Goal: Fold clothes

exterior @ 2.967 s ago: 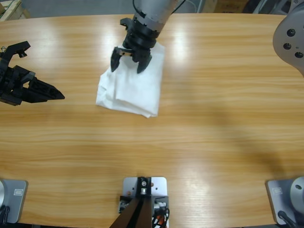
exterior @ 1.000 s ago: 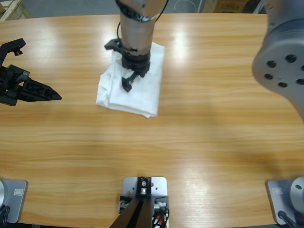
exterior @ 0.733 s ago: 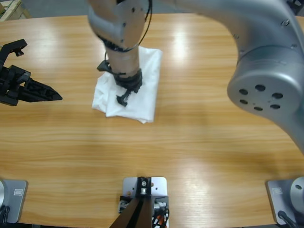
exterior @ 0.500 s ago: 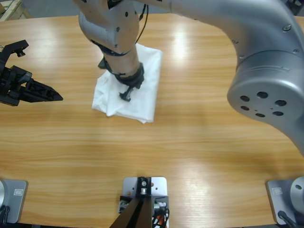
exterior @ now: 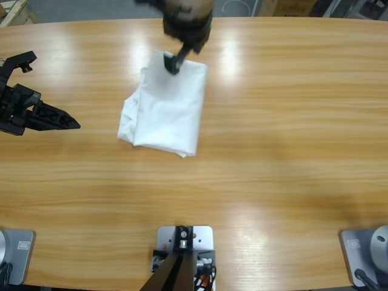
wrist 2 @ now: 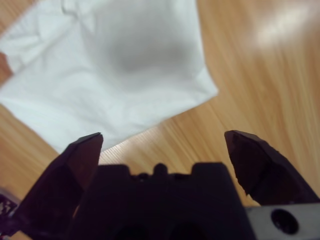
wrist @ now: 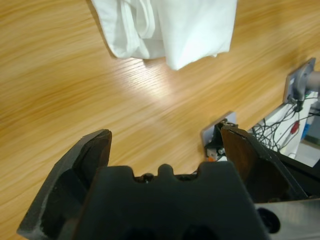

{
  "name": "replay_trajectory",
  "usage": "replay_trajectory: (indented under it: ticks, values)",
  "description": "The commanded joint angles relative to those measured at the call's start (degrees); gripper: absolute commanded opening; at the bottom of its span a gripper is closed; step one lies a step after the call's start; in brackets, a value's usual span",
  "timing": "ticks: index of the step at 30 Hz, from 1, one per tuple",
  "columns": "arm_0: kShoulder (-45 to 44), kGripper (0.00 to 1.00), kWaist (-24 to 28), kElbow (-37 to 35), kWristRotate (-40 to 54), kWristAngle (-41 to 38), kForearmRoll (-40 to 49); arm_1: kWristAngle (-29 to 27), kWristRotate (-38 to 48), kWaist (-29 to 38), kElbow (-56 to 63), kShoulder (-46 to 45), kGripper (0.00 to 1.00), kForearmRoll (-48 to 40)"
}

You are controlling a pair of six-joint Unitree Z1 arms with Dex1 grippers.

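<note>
— Where is the T-shirt (exterior: 165, 109)?
— Folded into a rough white rectangle on the wooden table (exterior: 273, 151), a little left of the middle and toward the far edge. Its left side is bunched into loose folds; the right side lies smooth.

— And the right gripper (wrist 2: 162, 142)?
— It comes down from the top edge in the high view, above the shirt's far end. In its wrist view the fingers (wrist 2: 82, 150) are spread wide with nothing between them, and the shirt lies ahead of them on the table, not touched.

— The left gripper (wrist: 165, 140)?
— At the table's left edge, well apart from the cloth, pointing toward it. Its fingers (wrist: 92, 150) are spread too, holding nothing; the shirt's near corner shows far ahead in its wrist view, with bare wood between.
</note>
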Motion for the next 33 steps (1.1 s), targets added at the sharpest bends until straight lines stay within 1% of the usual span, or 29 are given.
replay_trajectory:
  ticks: [1, 4, 9, 13, 17, 21, 24, 27, 29, 33]
  values:
    - [1.27, 0.872, 0.07, 1.48, 0.75, 0.15, -0.39, 15.66, -2.05, -6.44, -16.86, 1.95, 0.996, 5.54]
    - [1.3, 0.872, 0.07, 1.55, 0.77, 0.07, -0.35, 15.96, -2.03, -6.52, -20.72, 6.92, 0.991, 5.54]
    - [2.38, 0.872, 0.07, 1.3, 0.86, 0.07, -0.42, 15.15, -2.03, -5.56, -21.83, 13.69, 0.987, 5.63]
    - [2.8, 0.872, 0.07, 1.29, 0.79, -0.02, -0.35, 15.26, -2.05, -5.57, -24.98, 15.73, 0.982, 5.54]
    - [3.64, 0.872, 0.07, 1.02, 0.77, -0.02, -0.37, 16.24, -2.05, -5.43, -25.43, 17.86, 0.982, 5.53]
    - [3.69, 0.87, 0.07, 1.11, 0.77, -0.02, -0.35, 15.94, -2.05, -2.55, -25.52, 19.54, 0.982, 5.54]
    - [3.82, 0.868, 0.07, 1.11, 0.75, -0.02, -0.35, 11.3, -1.75, -0.23, -25.14, 17.89, 0.982, 5.76]
    - [3.98, 0.867, -0.05, 1.11, 0.77, -0.02, -0.37, 4.71, -0.89, 1.83, -21.95, 13.15, 0.982, 5.98]
    - [3.9, 0.867, -0.15, 1.11, 0.77, -0.02, -0.35, 2.81, -0.13, 2.67, -21.46, 9.12, 0.982, 5.91]
    - [3.99, 0.867, -0.19, 1.11, 0.81, -0.02, -0.4, 2.74, 0.33, 2.74, -22.01, 3.27, 0.982, 5.81]
